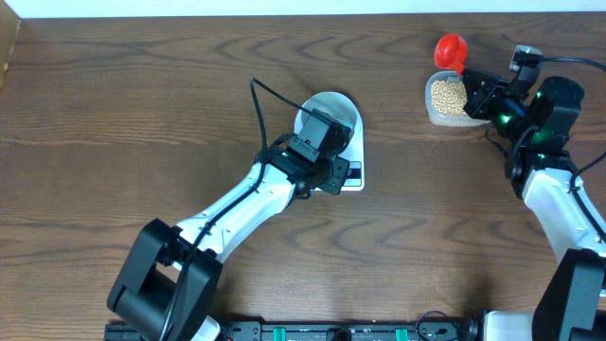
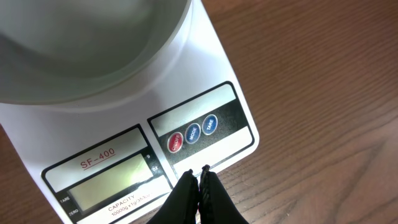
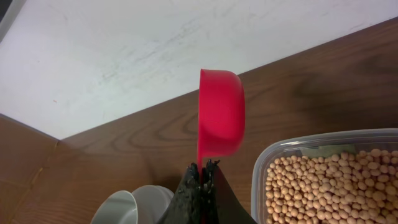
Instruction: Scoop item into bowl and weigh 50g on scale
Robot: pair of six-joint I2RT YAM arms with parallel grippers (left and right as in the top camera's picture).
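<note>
The beans (image 1: pixel 447 95) are lying in a clear plastic tub (image 1: pixel 431 111) at the far right of the table (image 1: pixel 142 95), filling it to a fairly level layer; the right wrist view is showing them packed against the tub's rim. The red scoop (image 3: pixel 221 112) is hanging just beyond the tub's far edge, turned on its side, and whether it is carrying anything cannot be told. The right gripper (image 3: pixel 202 168) is pinching the scoop's handle between its fingertips. The bowl (image 2: pixel 93 43) is sitting on the scale (image 2: pixel 205 68) near the table's middle, taking up the platform end, while the display (image 2: pixel 112 180) and the row of round buttons (image 2: pixel 192 134) are facing the near edge; the reading cannot be made out. The left gripper (image 2: pixel 200 177) is holding its fingers pressed together, gripping nothing, tips just at the scale's button-end edge; contact cannot be confirmed. The surface is showing as dark wood grain, bordered along the far side by a white strip (image 1: pixel 284 6). The tub is standing close to that far border, well apart from the scale. Bare wood is lying between them and across the left and near parts of the table.
</note>
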